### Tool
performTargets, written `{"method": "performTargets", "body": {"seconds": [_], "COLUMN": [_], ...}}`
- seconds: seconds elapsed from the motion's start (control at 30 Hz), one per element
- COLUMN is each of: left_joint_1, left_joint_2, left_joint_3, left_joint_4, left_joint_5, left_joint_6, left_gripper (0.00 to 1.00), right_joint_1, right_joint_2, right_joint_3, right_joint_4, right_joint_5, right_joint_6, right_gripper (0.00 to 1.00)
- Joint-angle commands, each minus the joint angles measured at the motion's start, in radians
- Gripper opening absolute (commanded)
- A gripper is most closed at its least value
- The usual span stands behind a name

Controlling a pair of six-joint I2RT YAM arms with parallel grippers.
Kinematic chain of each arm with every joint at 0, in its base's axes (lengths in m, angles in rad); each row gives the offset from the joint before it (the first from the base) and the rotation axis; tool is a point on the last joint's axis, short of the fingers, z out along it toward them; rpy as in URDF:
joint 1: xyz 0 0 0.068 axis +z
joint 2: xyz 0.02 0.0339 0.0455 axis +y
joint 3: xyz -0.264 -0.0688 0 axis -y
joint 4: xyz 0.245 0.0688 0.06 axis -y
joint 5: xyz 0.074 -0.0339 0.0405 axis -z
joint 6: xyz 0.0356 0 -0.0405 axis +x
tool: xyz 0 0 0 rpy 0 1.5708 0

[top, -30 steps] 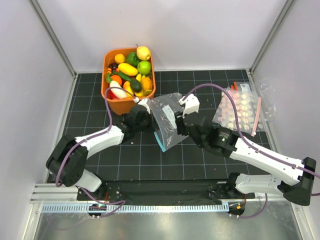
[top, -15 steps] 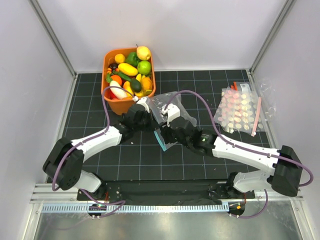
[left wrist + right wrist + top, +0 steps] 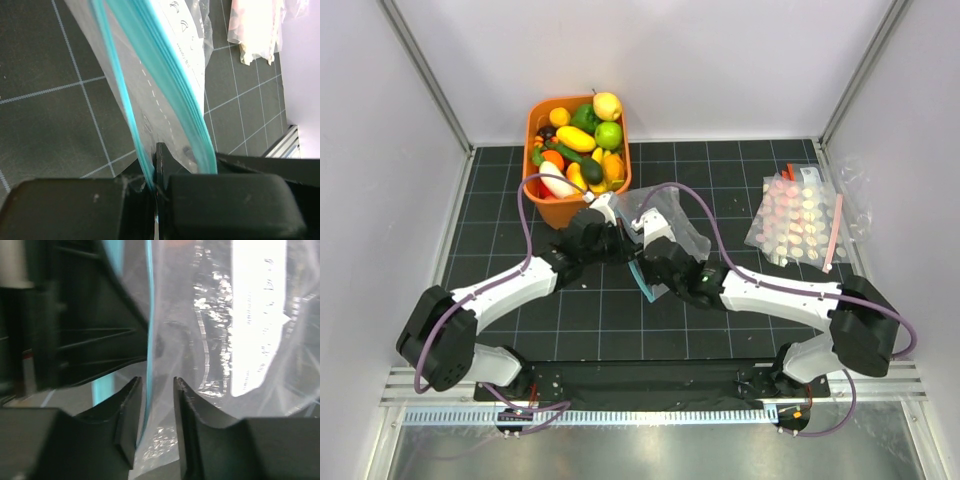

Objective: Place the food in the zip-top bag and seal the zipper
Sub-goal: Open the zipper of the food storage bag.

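The food, glossy toy fruits and vegetables, fills the orange basket at the back left. The clear zip-top bag hangs between the two arms, its teal zipper running along its near left edge. My left gripper is shut on one lip of the zipper, just in front of the basket. My right gripper stands open around the other lip of the zipper, with bag film between its fingers and a gap on both sides.
Crinkled clear packs with pink dots lie at the right, by the wall. White walls enclose the black gridded mat on three sides. Both arms cross the mat's middle.
My right gripper has moved left across the bag to its zipper edge, close to the left gripper, and its jaws have narrowed. The left gripper keeps its hold.
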Motion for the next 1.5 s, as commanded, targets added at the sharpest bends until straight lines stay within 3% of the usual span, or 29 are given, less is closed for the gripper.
{"method": "performTargets", "body": {"seconds": [0.0, 0.03, 0.13, 0.3, 0.53, 0.6, 0.63, 0.73, 0.93, 1.23, 1.33, 1.43, 1.47], "left_joint_1": [-0.003, -0.001, -0.003, -0.003, -0.003, -0.003, -0.003, -0.003, -0.006, -0.083, -0.083, -0.083, -0.083], "left_joint_2": [-0.022, -0.022, -0.021, -0.013, 0.001, 0.008, 0.010, 0.016, 0.068, 0.155, 0.175, 0.157, 0.145], "left_joint_3": [-0.009, -0.007, -0.007, -0.007, -0.004, -0.001, -0.001, 0.002, 0.008, 0.071, 0.085, 0.093, 0.091], "left_joint_4": [0.044, 0.044, 0.046, 0.047, 0.057, 0.055, 0.055, 0.046, 0.070, 0.043, 0.026, 0.006, 0.003], "left_joint_5": [0.026, 0.026, 0.026, 0.029, 0.043, 0.042, 0.042, 0.025, 0.046, -0.037, -0.055, -0.087, -0.099], "left_joint_6": [-0.005, -0.006, -0.005, -0.006, -0.006, -0.005, -0.003, -0.001, -0.011, 0.029, 0.037, 0.054, 0.057], "left_gripper": [0.00, 0.00, 0.00, 0.00, 0.00, 0.00, 0.00, 0.00, 0.00, 0.00, 0.00, 0.11, 0.25], "right_joint_1": [-0.001, -0.001, -0.001, 0.001, -0.001, 0.001, 0.001, -0.001, 0.001, 0.001, -0.001, -0.005, -0.007], "right_joint_2": [0.023, 0.026, 0.044, 0.057, 0.127, 0.156, 0.159, 0.126, 0.008, -0.048, -0.043, -0.029, -0.028], "right_joint_3": [0.067, 0.072, 0.084, 0.079, 0.124, 0.151, 0.158, 0.176, 0.181, 0.224, 0.218, 0.214, 0.214], "right_joint_4": [0.009, 0.004, -0.014, 0.019, 0.044, 0.024, 0.015, -0.048, -0.232, -0.454, -0.456, -0.461, -0.464], "right_joint_5": [0.156, 0.194, 0.253, 0.322, 0.390, 0.423, 0.486, 0.619, 0.773, 0.804, 0.792, 0.769, 0.763], "right_joint_6": [0.023, 0.020, 0.012, -0.011, -0.077, -0.080, -0.074, -0.057, -0.001, 0.065, 0.072, 0.078, 0.081], "right_gripper": [0.36, 0.31, 0.31, 0.46, 0.49, 0.38, 0.18, 0.04, 0.03, 0.06, 0.09, 0.10, 0.11]}}
